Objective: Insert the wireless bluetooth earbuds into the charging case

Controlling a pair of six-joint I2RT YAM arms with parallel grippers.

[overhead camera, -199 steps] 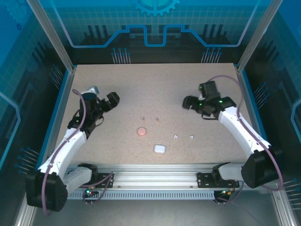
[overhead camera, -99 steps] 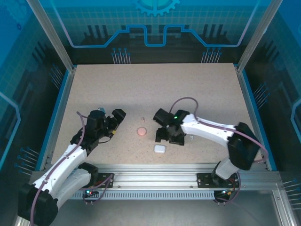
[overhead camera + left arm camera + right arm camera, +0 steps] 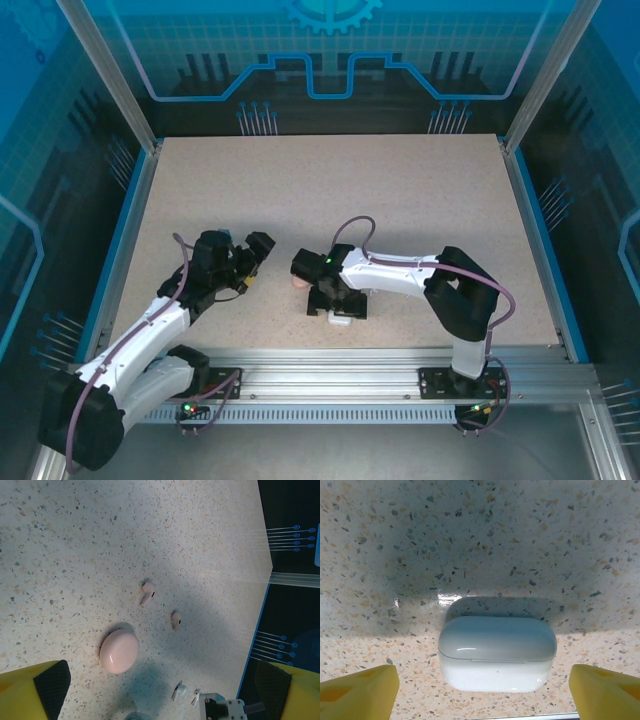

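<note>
**Partner:** What step are you on?

**Me:** Taking hold of the white charging case (image 3: 497,652). My right gripper (image 3: 337,303) hangs directly over it with its fingers spread wide. There is a yellow pad (image 3: 357,690) off each end of the case, and neither one touches it. The lid looks shut.

**Partner:** And the earbuds?

**Me:** Loose on the table (image 3: 400,190). My left wrist camera shows two pinkish earbuds (image 3: 178,692) near a pink oval case (image 3: 119,651), and two white earbuds (image 3: 147,592) beyond it. My left gripper (image 3: 252,262) hovers fully open and holds nothing.

**Partner:** How will you grip the case cleanly?

**Me:** I'd come straight down and keep the case centred, so both pads meet it together. It's glossy and rounded, and I reckon a lopsided squeeze could squirt it sideways. I'd also grip below the seam, so the lid is free to open.
</note>
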